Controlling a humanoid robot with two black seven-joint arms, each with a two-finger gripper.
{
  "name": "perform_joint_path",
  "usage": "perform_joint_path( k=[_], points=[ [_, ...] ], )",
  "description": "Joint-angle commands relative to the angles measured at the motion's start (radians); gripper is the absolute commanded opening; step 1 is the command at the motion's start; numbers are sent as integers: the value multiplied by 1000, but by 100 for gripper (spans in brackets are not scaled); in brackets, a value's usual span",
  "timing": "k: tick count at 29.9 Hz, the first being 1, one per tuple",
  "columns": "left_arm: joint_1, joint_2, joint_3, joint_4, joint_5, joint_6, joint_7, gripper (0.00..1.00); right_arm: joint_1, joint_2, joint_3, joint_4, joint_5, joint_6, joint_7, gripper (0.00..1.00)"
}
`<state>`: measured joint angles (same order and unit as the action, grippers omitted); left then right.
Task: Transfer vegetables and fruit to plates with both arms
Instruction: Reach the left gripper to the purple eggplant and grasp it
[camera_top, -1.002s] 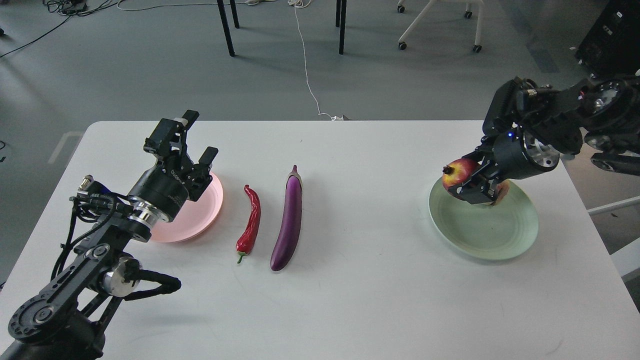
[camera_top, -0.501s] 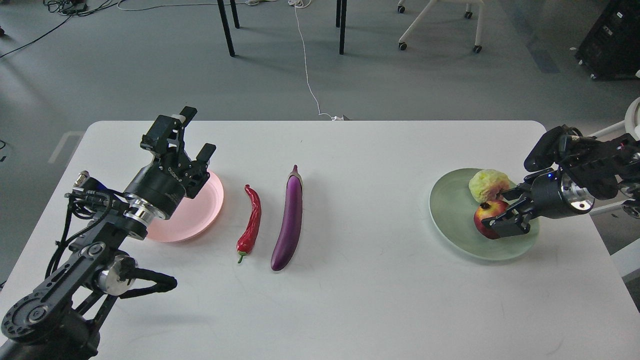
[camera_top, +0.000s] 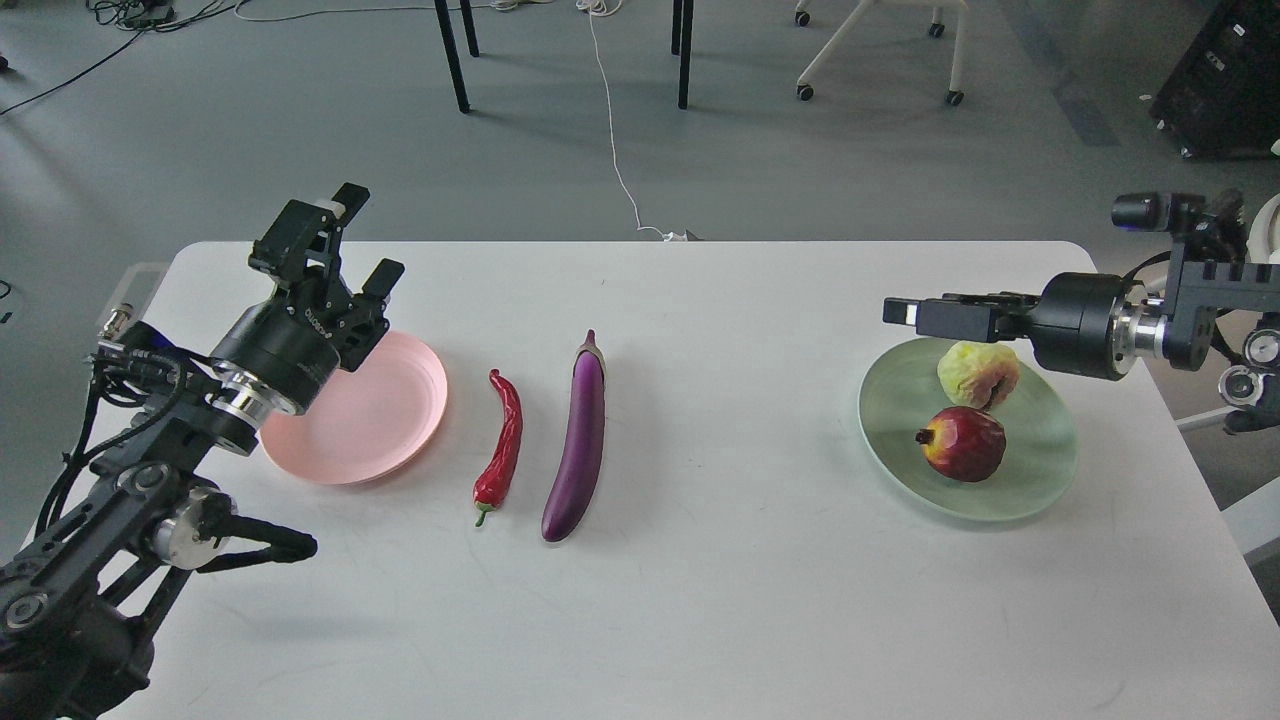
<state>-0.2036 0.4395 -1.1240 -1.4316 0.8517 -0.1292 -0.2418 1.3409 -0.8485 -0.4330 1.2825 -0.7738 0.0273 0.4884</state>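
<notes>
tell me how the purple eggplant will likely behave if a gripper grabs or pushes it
The eggplant has glossy skin, so two fingers could slip on it. Its rounded, slightly curved body lying flat on the table suggests it may roll sideways if pushed. It looks long and stiff, so an end grasp would probably let it tilt.
</notes>
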Motion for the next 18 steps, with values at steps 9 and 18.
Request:
perform_joint_path(
  k=[9,18],
  points=[
    [-83,33,225,-90,518,-4,6,98,-589,126,655,-32,919,37,0,98],
    [-474,19,455,-4,995,-360,143,98,-671,120,766,-117,998,99,0,98]
  ],
)
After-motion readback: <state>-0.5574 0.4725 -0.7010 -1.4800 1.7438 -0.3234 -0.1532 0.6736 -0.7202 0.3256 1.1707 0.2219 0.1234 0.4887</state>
